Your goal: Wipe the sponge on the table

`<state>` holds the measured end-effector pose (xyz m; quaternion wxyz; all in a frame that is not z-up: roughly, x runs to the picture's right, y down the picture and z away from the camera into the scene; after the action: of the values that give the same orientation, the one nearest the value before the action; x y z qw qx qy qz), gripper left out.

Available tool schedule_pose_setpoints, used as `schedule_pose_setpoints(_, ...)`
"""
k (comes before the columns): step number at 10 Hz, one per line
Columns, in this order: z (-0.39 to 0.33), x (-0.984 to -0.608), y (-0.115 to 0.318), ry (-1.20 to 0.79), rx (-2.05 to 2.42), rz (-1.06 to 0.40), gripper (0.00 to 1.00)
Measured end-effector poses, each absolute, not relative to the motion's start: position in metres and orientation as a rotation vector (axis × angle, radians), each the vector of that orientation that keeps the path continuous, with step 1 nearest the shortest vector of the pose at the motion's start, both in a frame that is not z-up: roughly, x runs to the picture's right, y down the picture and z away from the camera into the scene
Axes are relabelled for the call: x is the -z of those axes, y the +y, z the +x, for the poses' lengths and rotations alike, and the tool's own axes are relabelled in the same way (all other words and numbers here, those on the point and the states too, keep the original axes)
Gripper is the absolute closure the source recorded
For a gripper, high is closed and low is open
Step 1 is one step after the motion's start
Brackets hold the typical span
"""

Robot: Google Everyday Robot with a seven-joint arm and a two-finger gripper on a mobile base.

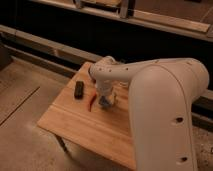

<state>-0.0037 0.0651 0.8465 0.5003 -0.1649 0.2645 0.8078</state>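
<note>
The light-brown wooden table (80, 122) fills the middle of the camera view. My white arm reaches in from the right and bends down over the tabletop's middle. The gripper (105, 101) points down at the end of the arm, right at the table surface. A small blue-grey bit of the sponge (104, 103) shows at the gripper's tip, low against the wood. The arm hides the rest of the sponge.
A black rectangular block (79, 89) lies on the table to the left of the gripper. A thin red chili-shaped thing (91, 102) lies just left of the gripper. Dark shelving and rails run behind the table. Concrete floor lies to the left.
</note>
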Motion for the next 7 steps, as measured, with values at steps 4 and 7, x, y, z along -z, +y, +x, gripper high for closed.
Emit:
schedule_pose_setpoints(4,-0.0037,-0.8468,0.0655,0.640,-1.953,-0.399,0.30)
schedule_pose_setpoints(7,-0.0035,-0.8473,0.0660,0.641,-1.952,-0.399,0.30)
